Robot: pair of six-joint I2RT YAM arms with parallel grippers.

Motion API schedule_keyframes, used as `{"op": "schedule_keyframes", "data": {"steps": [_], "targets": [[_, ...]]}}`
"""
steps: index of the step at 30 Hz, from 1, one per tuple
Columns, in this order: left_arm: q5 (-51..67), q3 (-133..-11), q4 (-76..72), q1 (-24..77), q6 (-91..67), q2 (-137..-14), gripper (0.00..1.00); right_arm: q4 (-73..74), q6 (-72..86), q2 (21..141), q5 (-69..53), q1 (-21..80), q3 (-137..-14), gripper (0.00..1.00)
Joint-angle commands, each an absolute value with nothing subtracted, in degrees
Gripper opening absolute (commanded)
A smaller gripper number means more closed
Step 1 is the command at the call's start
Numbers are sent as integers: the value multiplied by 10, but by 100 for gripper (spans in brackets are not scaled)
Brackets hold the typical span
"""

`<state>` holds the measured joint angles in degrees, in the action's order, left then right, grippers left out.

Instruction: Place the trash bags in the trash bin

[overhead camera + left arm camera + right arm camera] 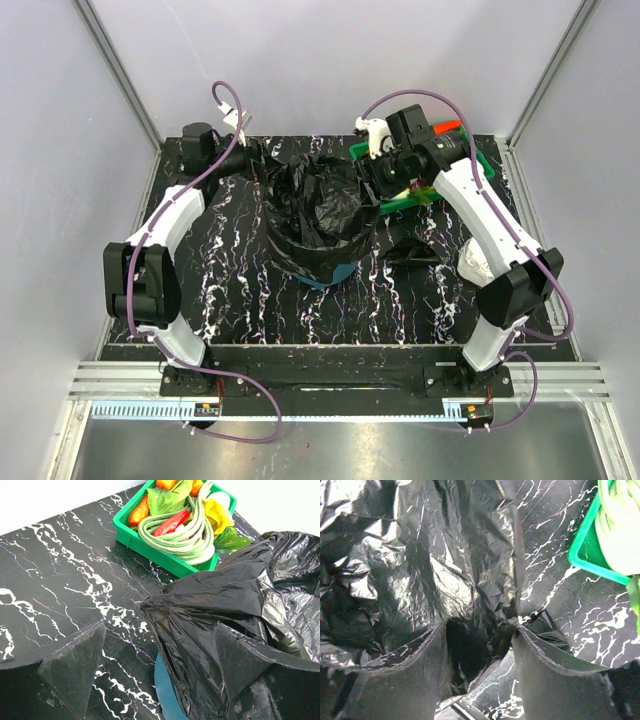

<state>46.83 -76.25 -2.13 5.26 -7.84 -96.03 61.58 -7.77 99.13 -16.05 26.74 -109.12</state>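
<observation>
Left gripper (pixel 160 627) is held open, its fingers spread across a rim of film. At centre, glossy, crinkled black trash bags (pixel 318 205) are draped over the round teal trash bin (pixel 322 278), with marbled table (pixel 230 285) left bare alongside. Right gripper (pixel 479 630) is parted too, near the green tray (pixel 582 555).

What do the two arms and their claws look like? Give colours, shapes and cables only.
Both the left arm and right arm have white rounded shell links joined by black joints. A purple cable loops along each from base to wrist. The left claw and right claw are black, with flat, matte dark fingers tapering to angled tips.
</observation>
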Motion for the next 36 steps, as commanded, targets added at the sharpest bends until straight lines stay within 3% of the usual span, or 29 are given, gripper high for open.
{"op": "schedule_keyframes", "data": {"steps": [1, 13, 18, 24, 33, 34, 36], "targets": [[461, -757, -19, 54, -49, -918, 94, 613, -85, 1012, -137, 264, -1142, 56], [464, -719, 32, 33, 22, -857, 98, 666, -208, 1137, -123, 260, -1333, 19], [487, -737, 66, -12, 47, -845, 99, 705, -250, 1192, -143, 260, -1420, 11], [521, -750, 101, -54, 84, -832, 99, 720, -288, 1207, -199, 261, -1444, 9], [708, -731, 208, -57, 276, -834, 99, 713, -365, 1221, -251, 261, -1457, 10], [717, -719, 209, -57, 291, -834, 99, 711, -365, 1220, -250, 261, -1460, 13], [707, -708, 209, -53, 312, -835, 99, 705, -358, 1215, -242, 261, -1462, 32]]}}
